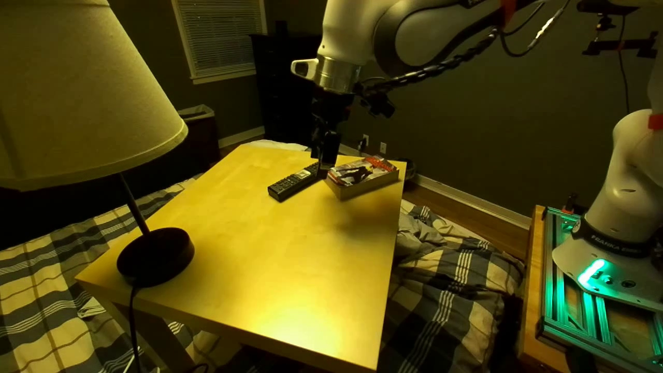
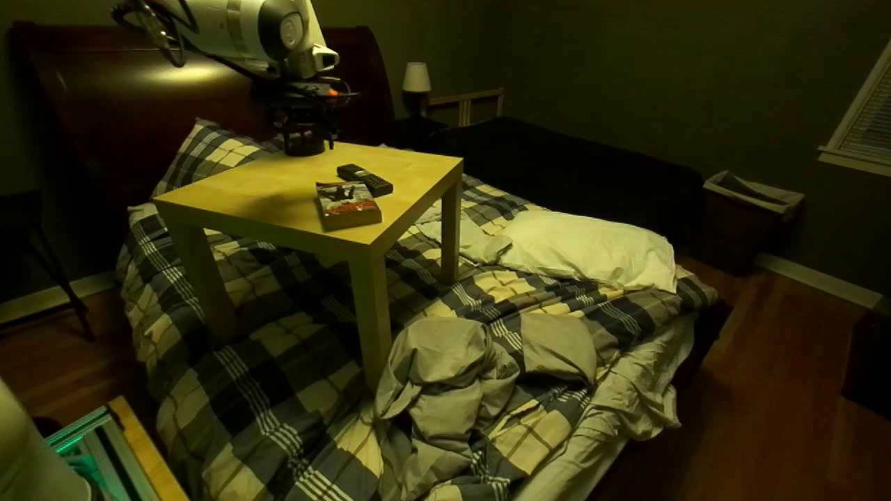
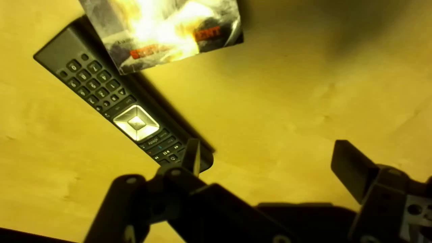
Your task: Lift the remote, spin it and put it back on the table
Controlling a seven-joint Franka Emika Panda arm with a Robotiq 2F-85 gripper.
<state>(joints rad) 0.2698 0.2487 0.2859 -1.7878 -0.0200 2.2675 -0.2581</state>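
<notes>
Black fingers [image 3: 354, 168] of the gripper [image 3: 266, 152] stand wide apart, nearest in the wrist view. Past them the remote [image 3: 126, 101] lies buttons-up on the tan table [image 3: 297, 101] — whether one finger touches its end is hard to tell. A paperback [image 3: 165, 37] sits just beside it; farther off, in an exterior view, come the plaid bedspread [image 2: 264, 390], white pillow [image 2: 585, 247] and window [image 2: 870, 111].

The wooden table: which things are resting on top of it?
On the wooden table are a TV remote, a paperback book and a lamp. What lies directly under them is covered and cannot be seen.
</notes>
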